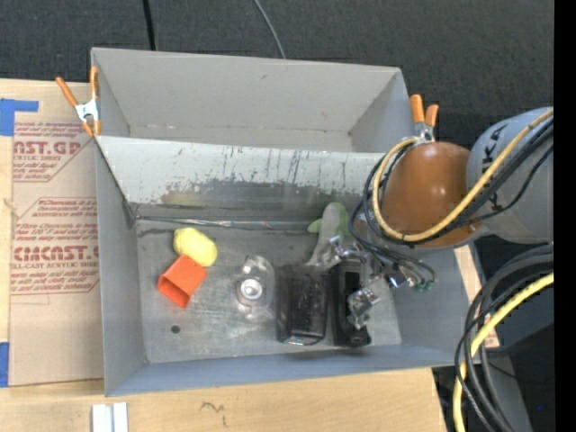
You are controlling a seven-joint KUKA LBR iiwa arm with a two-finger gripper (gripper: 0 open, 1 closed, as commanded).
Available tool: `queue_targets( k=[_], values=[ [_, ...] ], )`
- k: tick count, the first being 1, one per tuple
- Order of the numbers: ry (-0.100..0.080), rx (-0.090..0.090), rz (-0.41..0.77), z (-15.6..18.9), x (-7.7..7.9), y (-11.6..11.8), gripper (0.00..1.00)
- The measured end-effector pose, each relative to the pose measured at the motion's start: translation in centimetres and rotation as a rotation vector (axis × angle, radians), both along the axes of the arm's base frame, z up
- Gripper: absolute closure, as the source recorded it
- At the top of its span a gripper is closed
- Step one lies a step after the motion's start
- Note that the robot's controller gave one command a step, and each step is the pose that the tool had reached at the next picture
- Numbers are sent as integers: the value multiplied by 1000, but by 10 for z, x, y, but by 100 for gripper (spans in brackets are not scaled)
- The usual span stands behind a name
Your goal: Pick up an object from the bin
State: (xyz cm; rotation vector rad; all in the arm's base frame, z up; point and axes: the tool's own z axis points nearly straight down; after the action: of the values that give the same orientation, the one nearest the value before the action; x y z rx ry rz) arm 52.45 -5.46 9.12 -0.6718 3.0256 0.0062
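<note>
Bright, even light from above on the grey bin [243, 97].
Its far wall at 12 o'clock is the palest; the floor shows a streaky sheen. A soft highlight sits on the orange wrist cover [423, 187] at 3 o'clock, and a glint on the clear plastic piece [252, 288] near centre; shadows are faint.

A single camera is looking down into the grey metal bin [243, 106] from above, tilting towards 12 o'clock so that the far wall is showing its inner face. It is sitting near enough to be framing the whole bin, with the arm [504, 178] showing at 3 o'clock.
</note>
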Motion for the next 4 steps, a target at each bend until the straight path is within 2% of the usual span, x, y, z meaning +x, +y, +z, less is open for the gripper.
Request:
queue_targets(
  k=[1,2,3,4],
  values=[
    [46,-27,350,0,3,18,100],
    [46,-27,350,0,3,19,100],
    [34,-19,342,30,-13,49,100],
    [31,-15,319,38,-19,49,100]
  ],
)
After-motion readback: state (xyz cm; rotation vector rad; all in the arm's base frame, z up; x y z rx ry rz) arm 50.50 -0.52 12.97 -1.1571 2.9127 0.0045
